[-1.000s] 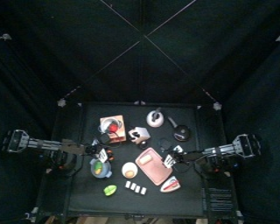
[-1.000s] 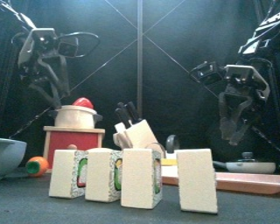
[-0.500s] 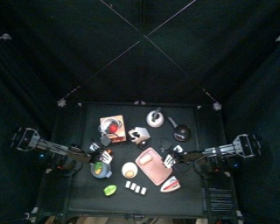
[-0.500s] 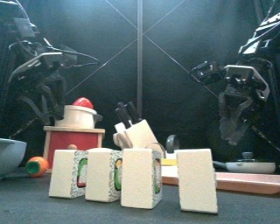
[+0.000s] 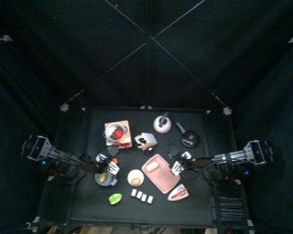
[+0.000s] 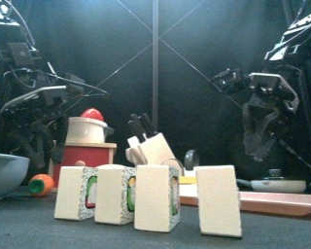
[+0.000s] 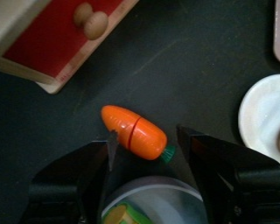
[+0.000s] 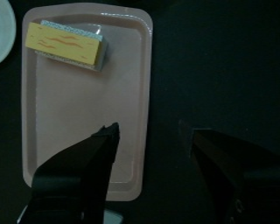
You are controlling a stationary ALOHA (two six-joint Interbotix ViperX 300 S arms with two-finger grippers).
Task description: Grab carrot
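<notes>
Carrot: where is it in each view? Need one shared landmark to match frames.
Top view: carrot is a tiny orange speck at the table's left, by the left arm.
Front view: low at the left edge, beside the grey bowl.
Left wrist view: centre, between the open fingers.
Right wrist view: not in it.
Shared landmark: red wooden box.

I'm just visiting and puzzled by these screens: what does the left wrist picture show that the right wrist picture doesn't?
Only the left wrist view shows the small orange carrot lying on the dark table between the open left hand, with a red box beyond and a white plate at the side.

Only the right wrist view shows a pink tray holding a yellow block, below the open right hand.

Both share the black table and two black jaws rising from the bottom edge.
</notes>
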